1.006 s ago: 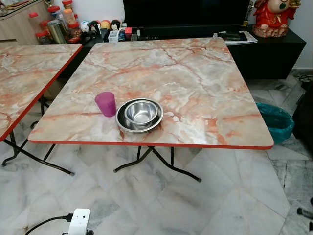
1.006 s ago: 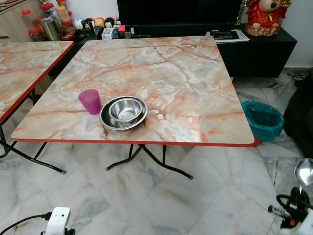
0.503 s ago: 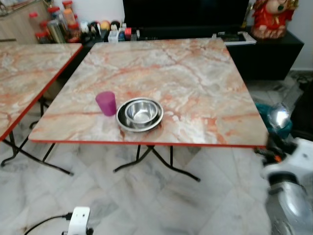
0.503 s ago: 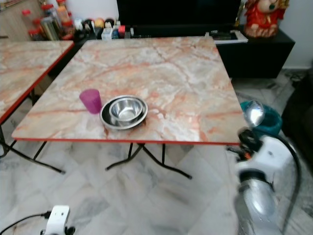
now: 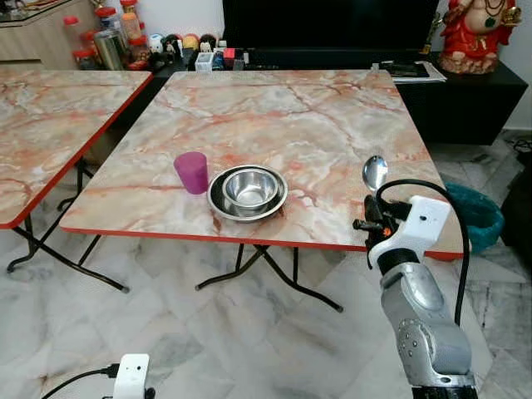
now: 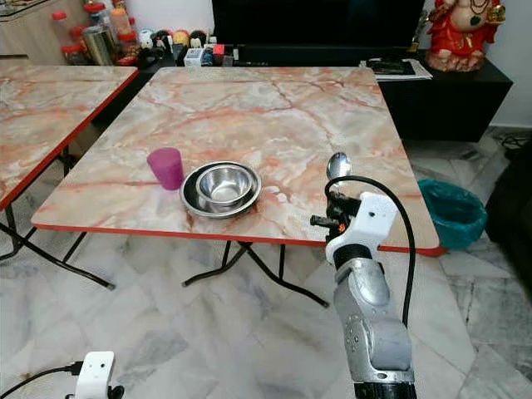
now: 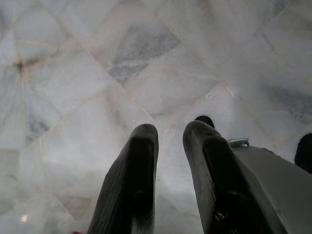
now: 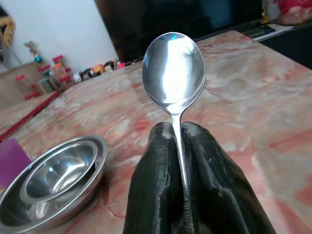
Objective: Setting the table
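Now | right pincer raised over table edge | gripping spoon

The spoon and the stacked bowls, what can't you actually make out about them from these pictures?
- Spoon handle: wrist view, hidden between the right gripper fingers.
- Plate under the bowl: eye views, its middle covered by the bowl.
- Purple cup: wrist view, cut off by the frame edge.
- Jars behind the table: too small to read.

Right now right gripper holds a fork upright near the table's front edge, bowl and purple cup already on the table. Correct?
Not a fork: the right gripper is shut on a spoon, bowl end up, as the right wrist view shows. The rest holds: steel bowl and purple cup stand on the table.
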You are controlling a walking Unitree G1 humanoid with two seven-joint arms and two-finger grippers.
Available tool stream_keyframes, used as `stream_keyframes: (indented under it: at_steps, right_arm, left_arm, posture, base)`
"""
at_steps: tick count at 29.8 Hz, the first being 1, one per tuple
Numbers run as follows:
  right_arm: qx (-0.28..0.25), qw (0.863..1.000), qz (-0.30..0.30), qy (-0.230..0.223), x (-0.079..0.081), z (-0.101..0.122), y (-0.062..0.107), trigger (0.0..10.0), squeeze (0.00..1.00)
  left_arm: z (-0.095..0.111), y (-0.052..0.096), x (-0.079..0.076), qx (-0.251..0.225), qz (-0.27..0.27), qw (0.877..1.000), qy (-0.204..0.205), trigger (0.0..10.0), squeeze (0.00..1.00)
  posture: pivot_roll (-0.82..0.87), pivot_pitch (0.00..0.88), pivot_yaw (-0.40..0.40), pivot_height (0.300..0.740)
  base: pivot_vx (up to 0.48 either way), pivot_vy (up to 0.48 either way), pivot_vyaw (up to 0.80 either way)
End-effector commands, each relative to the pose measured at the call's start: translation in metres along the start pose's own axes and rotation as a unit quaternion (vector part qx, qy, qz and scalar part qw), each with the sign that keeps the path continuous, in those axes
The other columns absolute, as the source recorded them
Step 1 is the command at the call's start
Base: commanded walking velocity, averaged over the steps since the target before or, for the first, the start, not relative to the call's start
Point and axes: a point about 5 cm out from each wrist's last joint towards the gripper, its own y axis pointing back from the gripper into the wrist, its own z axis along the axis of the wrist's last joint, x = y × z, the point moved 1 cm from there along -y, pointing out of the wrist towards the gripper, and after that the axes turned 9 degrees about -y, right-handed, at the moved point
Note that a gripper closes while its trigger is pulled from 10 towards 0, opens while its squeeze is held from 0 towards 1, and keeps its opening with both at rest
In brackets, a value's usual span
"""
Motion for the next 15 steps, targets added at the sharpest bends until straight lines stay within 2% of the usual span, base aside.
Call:
stream_keyframes:
  at_steps: [1,5,15]
  right_arm:
    - [0.005,1.000,0.001,-0.011,0.0042,-0.0042,-0.0019,10.0,0.00]
    - [0.004,1.000,0.003,-0.023,0.0055,-0.0050,-0.0018,10.0,0.00]
    - [0.014,0.999,0.000,-0.035,0.0076,-0.0086,-0.0018,10.0,0.00]
  left_arm:
    - [-0.0094,0.0023,0.0040,0.013,0.009,1.000,0.000,10.0,0.00]
    - [-0.0097,0.0024,0.0042,0.013,0.010,1.000,0.001,10.0,0.00]
    - [-0.0097,0.0025,0.0068,0.014,0.012,1.000,-0.005,10.0,0.00]
  posture:
    - [-0.07,0.018,0.026,0.740]
    - [-0.07,0.018,0.026,0.740]
    - [-0.06,0.030,0.031,0.740]
  base:
    - [0.000,0.000,0.77]
    - [0.000,0.000,0.77]
    - [0.000,0.000,0.00]
